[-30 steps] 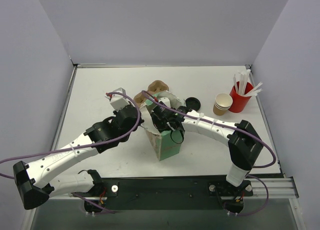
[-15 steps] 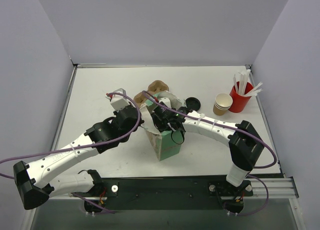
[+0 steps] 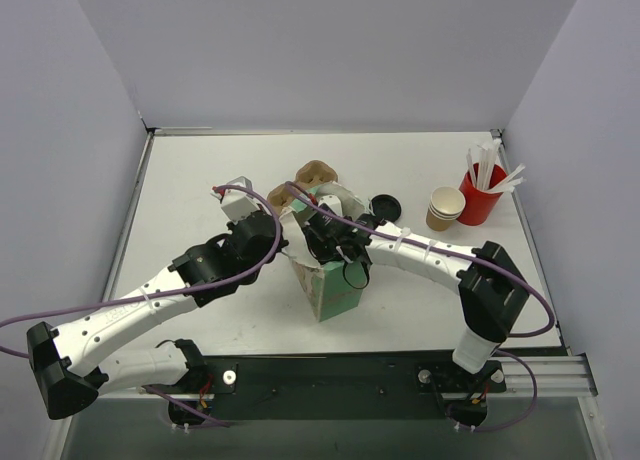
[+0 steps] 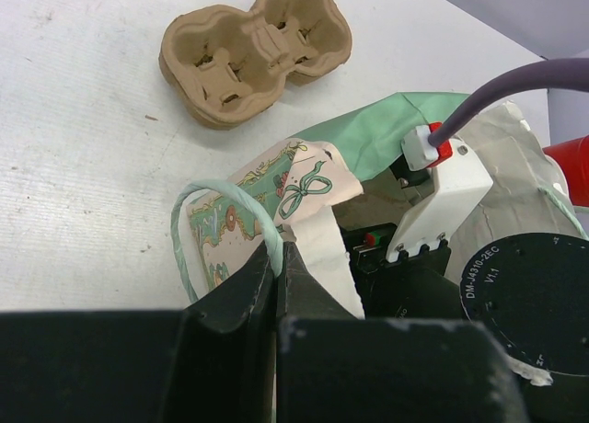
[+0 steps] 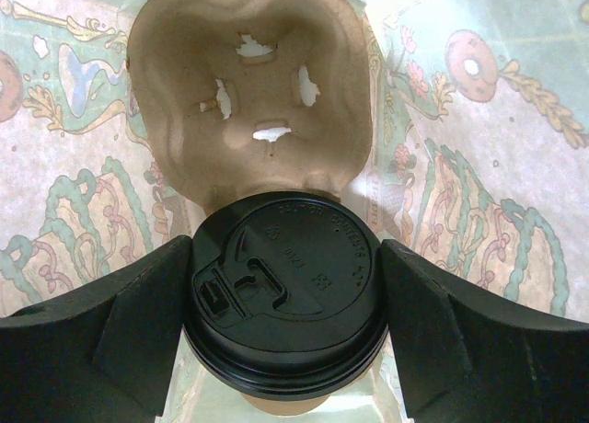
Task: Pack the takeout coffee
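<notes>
1. State: the right end effector [image 5: 285, 290] is grasping the takeout coffee [image 5: 285, 299], with a finger on each side of its black lid [image 5: 267, 257], low inside the paper bag [image 3: 338, 288]. The left end effector [image 4: 278, 257] is clenched on the bag's green handle [image 4: 225, 195], holding the mouth apart.
2. In the right wrist view the cup sits at 6 o'clock of the pulp carrier [image 5: 248, 92] lying in the bag. We cannot tell whether its base is seated in a well. If it is let go on a ridge, we expect it to tip.
3. The handle is thin twisted paper. If it slips from the left fingers, the bag wall could fold onto the right wrist.
4. The fit is tight. A finger catching the lid rim on the way out could lift the lid or drag the cup.
5. Snagging the wall could topple the bag on the surface [image 3: 200, 180].
6. Too much squeeze would dent the paper cup.
</notes>
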`<state>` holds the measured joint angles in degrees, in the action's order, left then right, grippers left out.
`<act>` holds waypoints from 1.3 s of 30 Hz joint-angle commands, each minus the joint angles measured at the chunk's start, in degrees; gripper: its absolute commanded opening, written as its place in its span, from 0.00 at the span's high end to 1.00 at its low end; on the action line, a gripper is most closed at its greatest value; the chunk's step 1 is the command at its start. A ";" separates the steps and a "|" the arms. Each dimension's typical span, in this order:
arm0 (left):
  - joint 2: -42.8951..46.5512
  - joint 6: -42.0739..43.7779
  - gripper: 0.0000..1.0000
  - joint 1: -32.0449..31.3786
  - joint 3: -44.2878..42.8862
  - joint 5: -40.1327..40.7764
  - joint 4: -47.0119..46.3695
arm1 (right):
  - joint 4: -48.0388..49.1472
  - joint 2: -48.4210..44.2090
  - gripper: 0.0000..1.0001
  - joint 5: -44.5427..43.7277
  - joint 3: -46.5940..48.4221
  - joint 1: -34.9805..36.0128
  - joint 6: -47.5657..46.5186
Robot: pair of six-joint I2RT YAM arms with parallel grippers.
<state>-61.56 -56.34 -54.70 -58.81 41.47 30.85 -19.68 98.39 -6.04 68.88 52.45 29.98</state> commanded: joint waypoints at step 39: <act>-1.28 1.49 1.00 0.73 -2.37 2.74 2.81 | -13.28 -1.89 0.96 -3.71 -3.75 -0.33 0.78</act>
<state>-62.70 -55.29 -54.70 -59.24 41.82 31.55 -23.03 95.46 -7.55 68.77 52.56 31.18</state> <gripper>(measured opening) 0.076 0.706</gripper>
